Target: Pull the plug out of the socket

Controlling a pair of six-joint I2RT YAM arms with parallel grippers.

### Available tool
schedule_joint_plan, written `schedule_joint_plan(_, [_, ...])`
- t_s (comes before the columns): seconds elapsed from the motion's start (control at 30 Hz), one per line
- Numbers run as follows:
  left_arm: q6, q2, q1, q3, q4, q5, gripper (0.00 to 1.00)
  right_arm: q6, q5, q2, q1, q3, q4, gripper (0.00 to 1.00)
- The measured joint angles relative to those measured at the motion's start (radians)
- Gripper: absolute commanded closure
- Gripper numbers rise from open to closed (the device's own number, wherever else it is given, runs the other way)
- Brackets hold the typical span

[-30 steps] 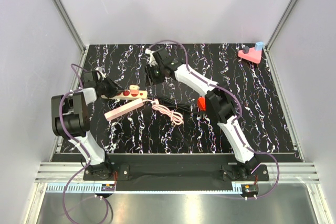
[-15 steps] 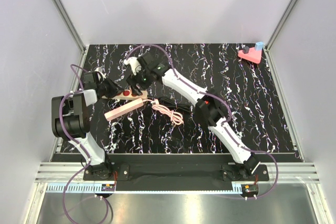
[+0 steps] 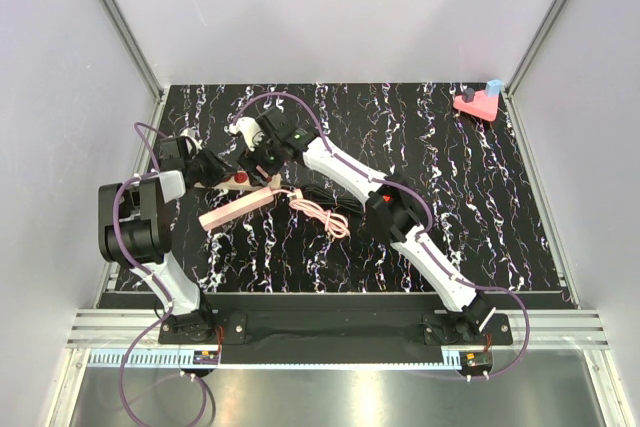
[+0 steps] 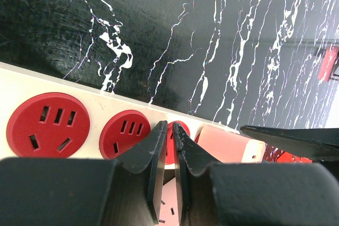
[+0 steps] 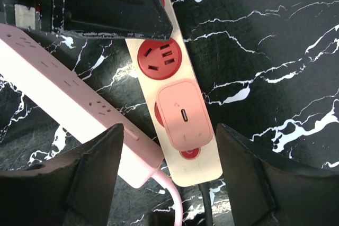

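A: Status on the pull?

B: We're logging it as early, nothing's off yet. The pink rounded-square plastic plug (image 5: 183, 115) is sitting fully seated in the long cream-beige plastic power-strip socket (image 5: 204, 168), at the end w/ the small red button.

A: And the right gripper (image 5: 169, 128)?

B: We're seeing it hanging over the plug w/ fingers spread wide, one on each side. No contact w/ the plug as far as we're making out.

A: Left gripper (image 4: 170, 128)?

B: Fingers pressed nearly together, thin gap, nothing between them. Tips are sitting over a round red outlet (image 4: 172, 146) just beside the plug. We're guessing it's bracing the socket, but we can't confirm contact.

A: Anything else nearby?

B: We're noting a long pale-pink power strip (image 5: 69, 88) lying slantwise on the black white-veined marble tabletop (image 5: 265, 51). Its end is just beside the socket, maybe touching.

A: So what's left?

B: Basically all of it, we're judging. The fingers need to close on the plug, then lift it out while the socket is kept down. We're flagging that the whole socket could come up w/ the plug if the bracing isn't firm.
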Motion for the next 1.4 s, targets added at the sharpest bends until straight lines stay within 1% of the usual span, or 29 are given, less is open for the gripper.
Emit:
schedule_joint_plan(0.13, [0.000,0.000,0.000,0.000,0.000,0.000,0.81,0.000,-0.001,0.013,0.000,0.013,0.010,0.29])
schedule_joint_plan(0.57, [-0.002,-0.001,-0.001,-0.002,0.003,-0.001,0.80,-0.011,-0.001,0.032,0.003,0.028,0.027,0.36])
schedule_joint_plan(0.7, [-0.002,-0.002,-0.002,-0.002,0.003,-0.002,0.80,-0.014,-0.001,0.033,0.003,0.039,0.028,0.41])
schedule_joint_plan(0.9, [-0.002,-0.002,-0.003,-0.002,0.003,-0.003,0.80,-0.021,0.001,0.042,0.003,0.048,0.035,0.43])
schedule_joint_plan(1.03, [-0.002,-0.002,-0.004,-0.002,0.003,-0.004,0.80,-0.025,0.001,0.048,0.003,0.057,0.039,0.49])
schedule_joint_plan(1.17, [-0.002,-0.005,-0.005,-0.002,0.001,-0.009,0.80,-0.036,0.003,0.049,0.003,0.058,0.045,0.63])
schedule_joint_plan(1.23, [-0.002,-0.005,-0.005,-0.002,0.000,-0.012,0.80,-0.043,0.007,0.051,0.003,0.060,0.051,0.67])
schedule_joint_plan(1.27, [-0.002,-0.005,-0.006,-0.002,0.000,-0.014,0.80,-0.043,0.007,0.053,0.003,0.063,0.050,0.72])
schedule_joint_plan(1.37, [-0.001,-0.006,-0.010,-0.002,0.000,-0.019,0.80,-0.043,0.008,0.059,0.003,0.075,0.047,0.84])
schedule_joint_plan(1.4, [-0.001,-0.007,-0.011,-0.002,-0.001,-0.022,0.80,-0.043,0.008,0.061,0.003,0.079,0.046,0.93])
